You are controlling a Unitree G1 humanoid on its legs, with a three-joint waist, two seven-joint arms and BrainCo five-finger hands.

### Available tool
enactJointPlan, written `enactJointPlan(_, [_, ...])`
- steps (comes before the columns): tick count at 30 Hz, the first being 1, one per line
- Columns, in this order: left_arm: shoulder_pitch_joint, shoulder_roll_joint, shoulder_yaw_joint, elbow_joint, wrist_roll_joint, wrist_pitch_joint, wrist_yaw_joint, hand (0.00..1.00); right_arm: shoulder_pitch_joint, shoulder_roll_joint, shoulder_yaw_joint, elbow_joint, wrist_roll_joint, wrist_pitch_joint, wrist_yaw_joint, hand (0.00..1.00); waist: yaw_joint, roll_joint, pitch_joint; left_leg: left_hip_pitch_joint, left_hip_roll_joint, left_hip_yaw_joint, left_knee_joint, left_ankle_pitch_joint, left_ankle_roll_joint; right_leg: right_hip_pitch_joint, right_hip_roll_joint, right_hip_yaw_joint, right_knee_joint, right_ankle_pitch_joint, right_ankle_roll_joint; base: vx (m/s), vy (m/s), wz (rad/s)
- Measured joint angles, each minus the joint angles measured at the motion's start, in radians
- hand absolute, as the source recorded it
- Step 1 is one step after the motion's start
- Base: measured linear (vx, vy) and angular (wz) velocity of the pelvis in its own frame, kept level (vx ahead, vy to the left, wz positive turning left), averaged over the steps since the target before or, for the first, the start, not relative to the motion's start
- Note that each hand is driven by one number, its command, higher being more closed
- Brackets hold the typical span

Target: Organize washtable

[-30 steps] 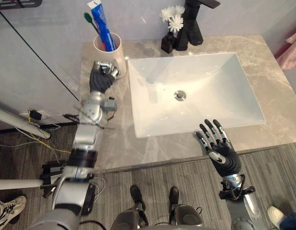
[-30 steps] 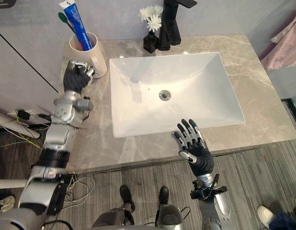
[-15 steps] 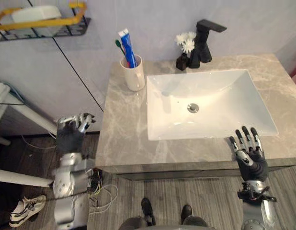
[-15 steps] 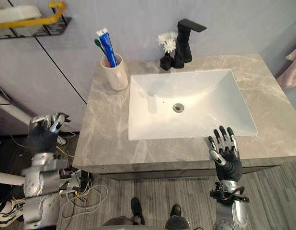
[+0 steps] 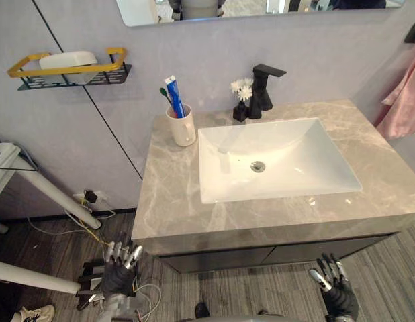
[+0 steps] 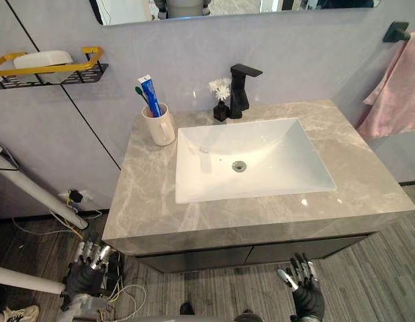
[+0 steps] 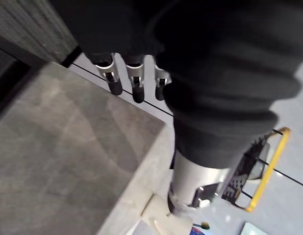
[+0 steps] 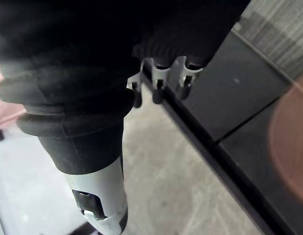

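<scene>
Your washtable (image 5: 172, 201) sits in the middle of the frame, and its marble top looks tidy. The cup (image 5: 182, 127) stands upright at the upper left corner of the top, just beside the sink (image 5: 288, 144). The toothpaste (image 5: 174, 96) and the toothbrush (image 5: 164, 94) are standing inside it. Behind the basin, the black faucet (image 5: 264, 87) and the small vase of white flowers (image 5: 240, 100) stand side by side against the wall. You can see nothing loose on the bare marble or in the basin.

Judging from that, the organizing looks done or nearly so. At most you have a final check left.

Both hands are low in the frame, below the counter edge and well apart from everything on it. Your left hand (image 5: 119, 275) is at the lower left with its fingers spread and empty. Your right hand (image 5: 340, 298) is at the lower right, also spread and holding nothing.
</scene>
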State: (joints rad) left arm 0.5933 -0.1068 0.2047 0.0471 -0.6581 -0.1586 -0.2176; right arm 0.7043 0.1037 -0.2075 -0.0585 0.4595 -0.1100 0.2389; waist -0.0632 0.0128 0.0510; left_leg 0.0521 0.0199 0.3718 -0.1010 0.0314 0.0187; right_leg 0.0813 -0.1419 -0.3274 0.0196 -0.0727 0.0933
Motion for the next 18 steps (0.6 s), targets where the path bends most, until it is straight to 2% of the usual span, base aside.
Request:
enactJointPlan(6, [-0.007, 0.001, -0.001, 0.244, 0.009, 0.029, 0.000, 0.00, 0.005, -0.004, -0.001, 0.138, 0.018, -0.002, -0.022, 0.00, 0.019, -0.007, -0.015, 0.013, 0.005, 0.021, 0.000, -0.017, -0.007, 0.003, -0.002, 0.001, 0.016, -0.012, 0.003, 0.08, -0.002, -0.07])
enactJointPlan(9, [-0.034, 0.002, -0.002, 0.402, 0.059, 0.037, 0.024, 0.00, -0.011, -0.008, -0.006, 0.255, 0.038, -0.001, -0.054, 0.00, 0.028, -0.010, -0.027, 0.018, 0.006, 0.026, 0.000, -0.022, -0.015, 0.004, -0.004, -0.001, 0.029, -0.016, 0.000, 0.13, -0.002, -0.04])
enactJointPlan(13, [-0.103, 0.003, -0.017, 0.533, 0.157, 0.018, 0.089, 0.00, -0.051, -0.012, -0.014, 0.361, 0.064, -0.003, -0.103, 0.00, 0.039, -0.015, -0.034, 0.048, 0.004, 0.030, 0.000, -0.027, -0.024, 0.023, -0.010, -0.003, 0.050, -0.037, -0.003, 0.09, -0.004, -0.03])
enactJointPlan(18, [-0.164, 0.019, -0.069, 0.586, 0.205, -0.008, 0.124, 0.00, -0.094, -0.012, -0.023, 0.410, 0.081, -0.026, -0.133, 0.00, 0.043, -0.007, -0.042, 0.050, 0.002, 0.014, -0.001, -0.028, -0.025, 0.028, -0.011, -0.011, 0.049, -0.043, -0.005, 0.04, -0.013, 0.05])
